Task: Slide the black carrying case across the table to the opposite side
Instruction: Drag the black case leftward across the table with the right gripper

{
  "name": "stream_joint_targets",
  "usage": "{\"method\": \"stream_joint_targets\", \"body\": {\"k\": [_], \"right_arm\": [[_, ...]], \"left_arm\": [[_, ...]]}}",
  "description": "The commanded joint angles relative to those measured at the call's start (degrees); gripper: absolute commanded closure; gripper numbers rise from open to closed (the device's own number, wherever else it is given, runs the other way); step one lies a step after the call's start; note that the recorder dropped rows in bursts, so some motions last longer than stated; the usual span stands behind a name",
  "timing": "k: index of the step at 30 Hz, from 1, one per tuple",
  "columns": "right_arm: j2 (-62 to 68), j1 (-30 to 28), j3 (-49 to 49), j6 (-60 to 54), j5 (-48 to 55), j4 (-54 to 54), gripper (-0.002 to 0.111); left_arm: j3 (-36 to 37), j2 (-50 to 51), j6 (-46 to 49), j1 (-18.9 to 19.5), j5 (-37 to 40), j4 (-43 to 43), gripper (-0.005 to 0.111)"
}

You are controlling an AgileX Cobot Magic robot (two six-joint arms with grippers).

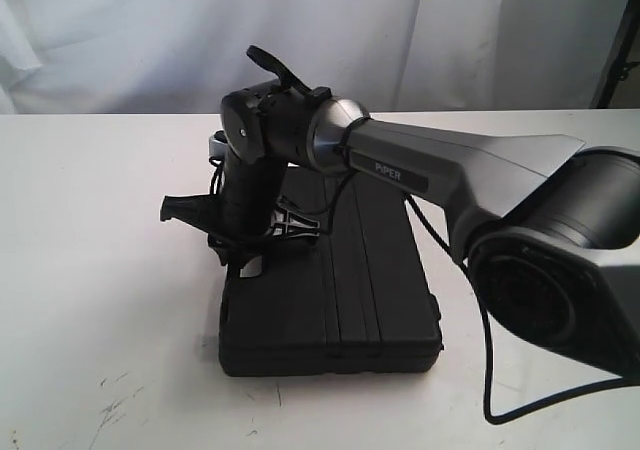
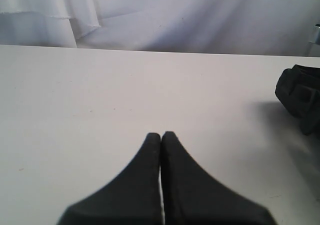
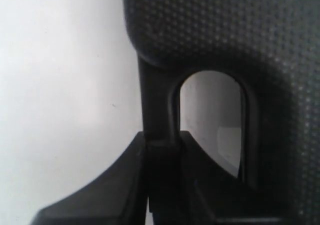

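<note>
The black carrying case [image 1: 340, 290] lies flat on the white table [image 1: 100, 270], near the middle. My right arm reaches over it from the right. Its gripper [image 1: 243, 262] points down at the case's left edge. In the right wrist view the right gripper [image 3: 162, 141] is shut on the bar of the case's handle [image 3: 157, 100], with the dimpled case body [image 3: 225, 30] beside it. My left gripper [image 2: 161, 135] is shut on nothing, well above bare table [image 2: 100, 95]. It does not show in the exterior view.
A white curtain [image 1: 450, 30] hangs behind the table's far edge. A black cable [image 1: 485, 370] loops from the right arm onto the table right of the case. Faint scuff marks [image 1: 115, 400] lie front left. A dark, unidentifiable object [image 2: 300, 97] sits at the left wrist view's edge.
</note>
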Motion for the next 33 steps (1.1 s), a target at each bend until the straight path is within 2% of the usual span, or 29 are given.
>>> {"method": "stream_joint_targets", "body": {"k": [1,15,33], "right_arm": [[-1.17,0.91,-1.03,2.48,-4.05,3.37,0.108],[-1.05,1.80,-1.03,7.09,-8.76,3.75,0.108],[0.74,2.87,-1.18,7.11,-16.01,8.19,0.108]], "left_arm": [[0.21,-0.26,0.08,0.17,-0.81,0.09,0.107],[0.21,-0.26,0.08,0.17,-0.81,0.09,0.107],[0.21,-0.26,0.08,0.17,-0.81,0.09,0.107]]}}
